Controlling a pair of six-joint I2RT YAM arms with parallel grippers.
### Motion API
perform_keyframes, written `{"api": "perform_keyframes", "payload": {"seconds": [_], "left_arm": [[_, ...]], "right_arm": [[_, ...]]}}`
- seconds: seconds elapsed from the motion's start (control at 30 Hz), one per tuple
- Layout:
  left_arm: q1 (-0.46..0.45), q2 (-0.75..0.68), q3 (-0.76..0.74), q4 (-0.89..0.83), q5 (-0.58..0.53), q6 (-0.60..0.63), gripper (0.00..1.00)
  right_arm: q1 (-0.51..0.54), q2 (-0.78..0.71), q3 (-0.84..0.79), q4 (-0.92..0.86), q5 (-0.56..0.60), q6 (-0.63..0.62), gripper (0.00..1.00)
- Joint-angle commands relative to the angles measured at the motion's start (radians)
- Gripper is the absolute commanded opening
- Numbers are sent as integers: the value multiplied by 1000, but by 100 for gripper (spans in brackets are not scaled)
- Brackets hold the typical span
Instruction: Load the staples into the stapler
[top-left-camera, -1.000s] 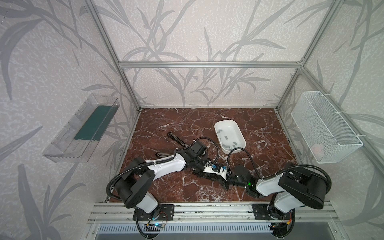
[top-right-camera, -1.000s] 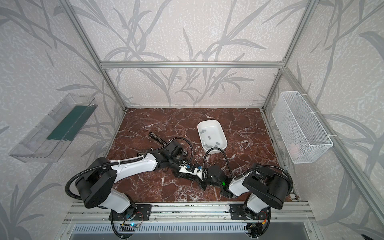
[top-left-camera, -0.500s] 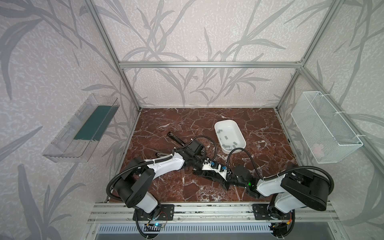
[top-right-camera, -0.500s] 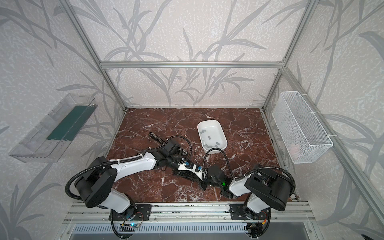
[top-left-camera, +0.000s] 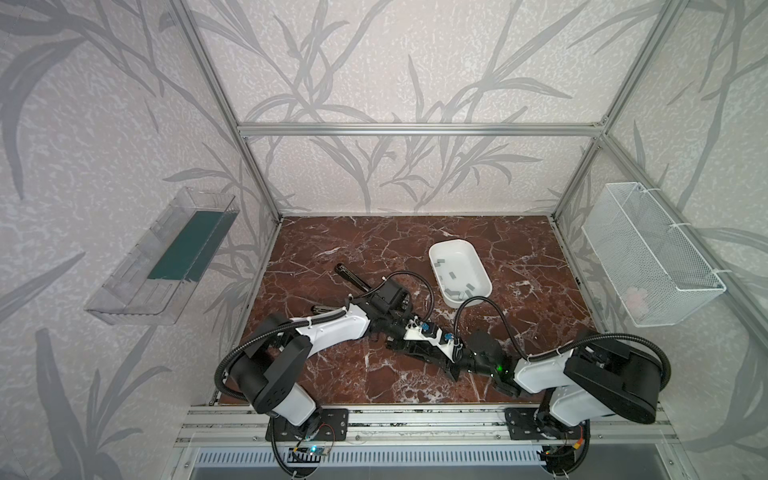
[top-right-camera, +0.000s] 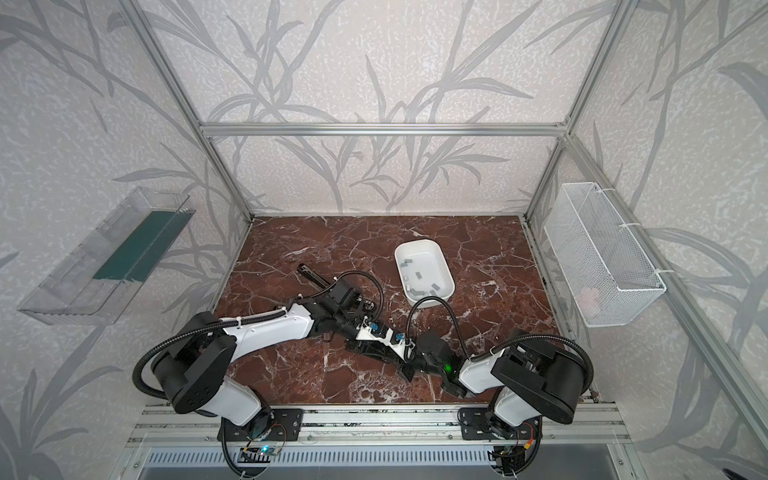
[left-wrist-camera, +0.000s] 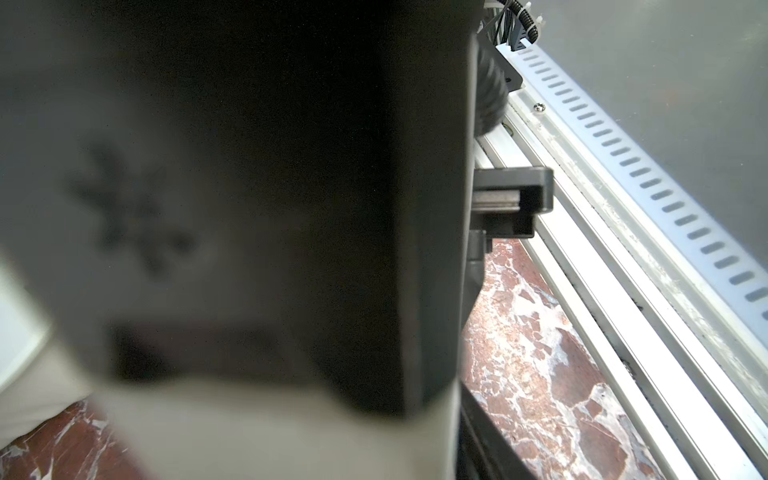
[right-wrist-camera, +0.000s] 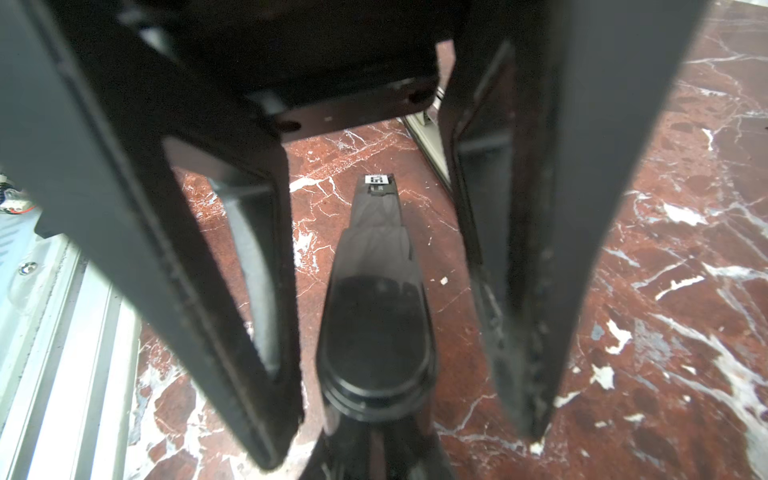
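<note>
The black stapler lies on the marble near the front middle, where both arms meet. In the right wrist view its rounded rear end points at the camera. My right gripper is shut on that rear end. My left gripper lies lengthwise over the stapler and is open. Its two fingers straddle the body without touching it. The staples, several small grey strips, lie in the white tray. The left wrist view is mostly blocked by a blurred dark and white shape.
A long black bar lies on the marble behind the left wrist. A clear bin hangs on the left wall and a white wire basket on the right wall. The aluminium front rail runs close by.
My left gripper's jaws have spread wider apart around the stapler, and its wrist has shifted slightly. The right arm and the stapler have not moved.
</note>
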Motion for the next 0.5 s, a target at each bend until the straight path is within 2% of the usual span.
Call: {"api": "perform_keyframes", "payload": {"seconds": [0.0, 0.13, 0.3, 0.47], "left_arm": [[3, 36, 9, -74, -25, 35, 52], [5, 35, 8, -74, -26, 37, 43], [9, 48, 37, -147, -35, 69, 22], [31, 17, 42, -165, -48, 63, 13]], "right_arm": [[9, -44, 17, 93, -7, -10, 3], [9, -42, 18, 91, -6, -10, 3], [9, -41, 9, 103, -2, -9, 2], [9, -33, -9, 109, 27, -16, 0]]}}
